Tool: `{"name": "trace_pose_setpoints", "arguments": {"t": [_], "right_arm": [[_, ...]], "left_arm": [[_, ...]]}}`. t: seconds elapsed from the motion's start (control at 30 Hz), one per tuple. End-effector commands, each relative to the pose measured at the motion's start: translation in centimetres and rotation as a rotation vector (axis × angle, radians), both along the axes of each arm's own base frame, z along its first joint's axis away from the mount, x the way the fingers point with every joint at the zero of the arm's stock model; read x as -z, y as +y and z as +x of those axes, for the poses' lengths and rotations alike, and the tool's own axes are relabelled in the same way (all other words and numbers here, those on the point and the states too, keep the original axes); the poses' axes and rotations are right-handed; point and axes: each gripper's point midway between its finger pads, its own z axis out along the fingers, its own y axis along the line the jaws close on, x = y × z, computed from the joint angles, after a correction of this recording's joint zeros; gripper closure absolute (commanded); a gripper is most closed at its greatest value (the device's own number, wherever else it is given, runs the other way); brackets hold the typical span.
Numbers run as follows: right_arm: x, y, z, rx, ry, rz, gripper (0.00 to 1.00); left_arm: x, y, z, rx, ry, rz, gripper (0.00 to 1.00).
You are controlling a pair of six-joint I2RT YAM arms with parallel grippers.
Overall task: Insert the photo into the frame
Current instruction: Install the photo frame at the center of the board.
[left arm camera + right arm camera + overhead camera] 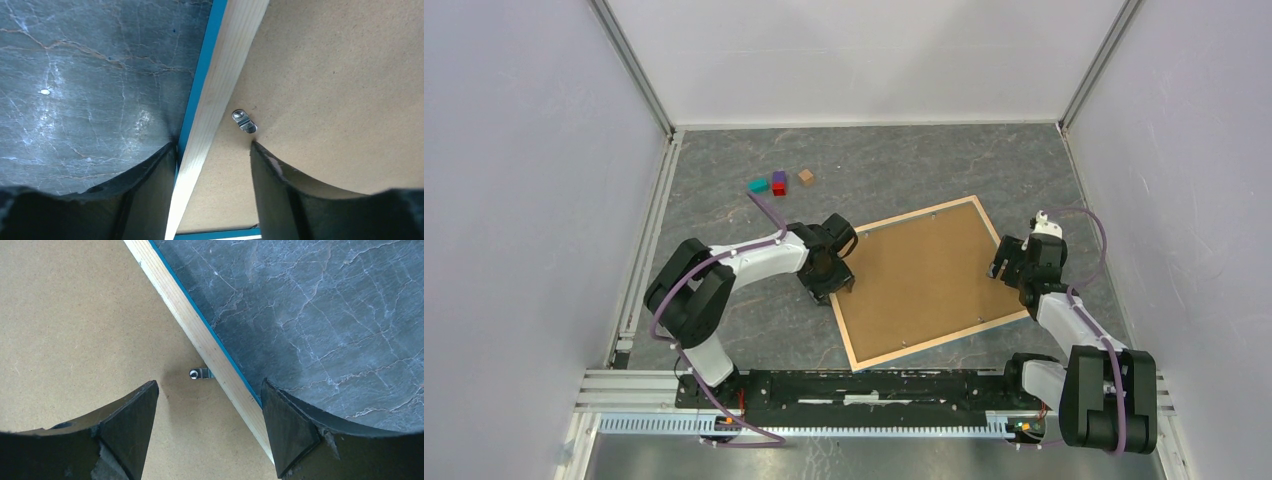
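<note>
1. From above, the frame lies face down in the middle of the table, turned askew, one corner pointing toward the near edge. A brown backing board fills it. I can't see the photo anywhere, and I can't tell whether it sits under the board. The left gripper is at the frame's left side and the right gripper at its right side, which I'd guess is so they can work the clips. Three small blocks sit toward the far edge, close together.

2. The left wrist view shows the left gripper spread wide and holding nothing. Its fingers straddle the pale wood rail, one over the stone and one over the board, just beside a metal clip.

3. The right wrist view shows the right gripper also wide and empty. It spans the rail, with a clip lying between its fingers. I can't tell whether the fingers touch anything.
</note>
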Motion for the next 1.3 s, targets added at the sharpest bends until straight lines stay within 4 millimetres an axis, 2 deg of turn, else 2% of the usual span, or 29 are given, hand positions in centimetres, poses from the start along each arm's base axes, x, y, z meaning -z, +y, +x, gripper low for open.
{"name": "trace_pose_setpoints", "arguments": {"t": [0.0, 0.17, 0.37, 0.53, 0.67, 0.8, 0.87, 1.1, 1.27], "right_arm": [[1.7, 2.1, -2.0, -0.062, 0.105, 0.082, 0.2], [1.9, 2.1, -2.1, -0.065, 0.109, 0.078, 0.2], [2.2, 2.3, -2.2, -0.072, 0.121, 0.087, 0.2], [2.3, 2.3, -2.2, -0.076, 0.128, 0.091, 0.2], [2.3, 2.4, -2.2, -0.08, 0.129, 0.093, 0.2], [1.9, 2.5, -1.9, -0.081, 0.12, 0.098, 0.2], [1.9, 2.5, -1.9, -0.083, 0.12, 0.097, 0.2], [1.7, 2.4, -1.8, -0.085, 0.117, 0.092, 0.2], [1.8, 2.5, -1.9, -0.087, 0.121, 0.098, 0.2]], "left_arm": [[-0.6, -0.9, 1.9, -0.053, -0.047, -0.038, 0.34], [-0.6, -0.7, 2.4, -0.073, -0.04, -0.043, 0.29], [-0.4, -0.2, 2.7, -0.096, -0.043, -0.046, 0.34], [0.1, -0.2, 2.3, -0.098, -0.022, -0.045, 0.42], [0.7, 0.1, 1.8, -0.084, -0.018, -0.02, 0.53], [1.4, 0.9, 1.5, -0.059, -0.008, 0.028, 0.54], [1.6, 1.4, 1.5, -0.037, -0.01, 0.061, 0.58], [2.1, 3.0, 2.0, 0.172, -0.047, 0.205, 0.69], [2.7, 3.3, 2.2, 0.268, -0.093, 0.259, 0.76]]}}
